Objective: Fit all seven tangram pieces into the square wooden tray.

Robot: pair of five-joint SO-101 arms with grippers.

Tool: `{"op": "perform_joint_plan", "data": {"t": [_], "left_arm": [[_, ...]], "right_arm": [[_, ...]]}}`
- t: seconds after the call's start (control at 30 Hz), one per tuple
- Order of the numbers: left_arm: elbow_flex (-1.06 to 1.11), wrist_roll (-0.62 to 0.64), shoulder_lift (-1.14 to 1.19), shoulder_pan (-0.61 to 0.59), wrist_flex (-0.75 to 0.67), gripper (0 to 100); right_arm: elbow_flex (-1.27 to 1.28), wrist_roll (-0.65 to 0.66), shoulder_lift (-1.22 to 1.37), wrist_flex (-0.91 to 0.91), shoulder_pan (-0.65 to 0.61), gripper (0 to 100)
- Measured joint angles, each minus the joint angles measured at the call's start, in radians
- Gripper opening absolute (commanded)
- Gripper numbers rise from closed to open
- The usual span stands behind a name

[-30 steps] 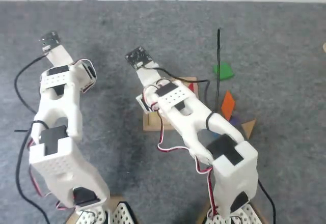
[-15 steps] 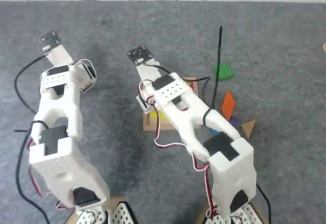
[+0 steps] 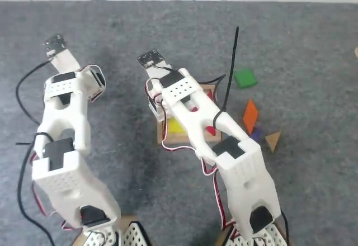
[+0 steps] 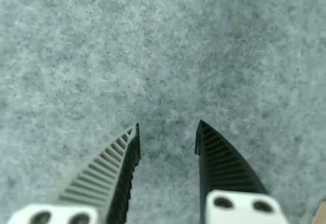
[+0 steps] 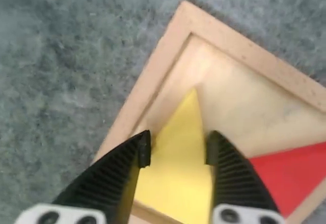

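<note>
1. Nearest, a tan triangle (image 3: 272, 140) and, just beside it, a purple piece (image 3: 255, 135) lie on the grey carpet (image 3: 313, 190), at 4 o'clock from the square wooden tray (image 3: 168, 141).
2. Inside the tray lies a yellow triangle (image 5: 175, 188), its tip aimed into a corner, with a red piece (image 5: 285, 168) beside it. The right gripper (image 5: 177, 145) hangs over that tip, with its fingers moderately apart, one on each side. I cannot tell whether they touch it.
3. An orange piece (image 3: 250, 116) lies at 3 o'clock from the tray, and a green piece (image 3: 245, 78) lies farther off at 2 o'clock.
4. The left gripper (image 4: 167, 132), well apart at 10 o'clock, hangs over bare carpet with a moderate gap between its fingers.
</note>
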Motion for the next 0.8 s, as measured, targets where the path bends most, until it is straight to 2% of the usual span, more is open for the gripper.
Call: {"op": "perform_joint_plan", "data": {"t": [0.4,0.57,0.8], "left_arm": [[0.0,0.0,0.0,0.0,-0.015,18],[0.0,0.0,0.0,0.0,-0.018,18],[0.0,0.0,0.0,0.0,-0.018,18]], "right_arm": [[0.02,0.02,-0.023,0.04,0.009,0.7],[0.21,0.023,-0.18,0.028,0.002,0.7],[0.612,0.077,-0.534,-0.107,0.015,0.7]]}}
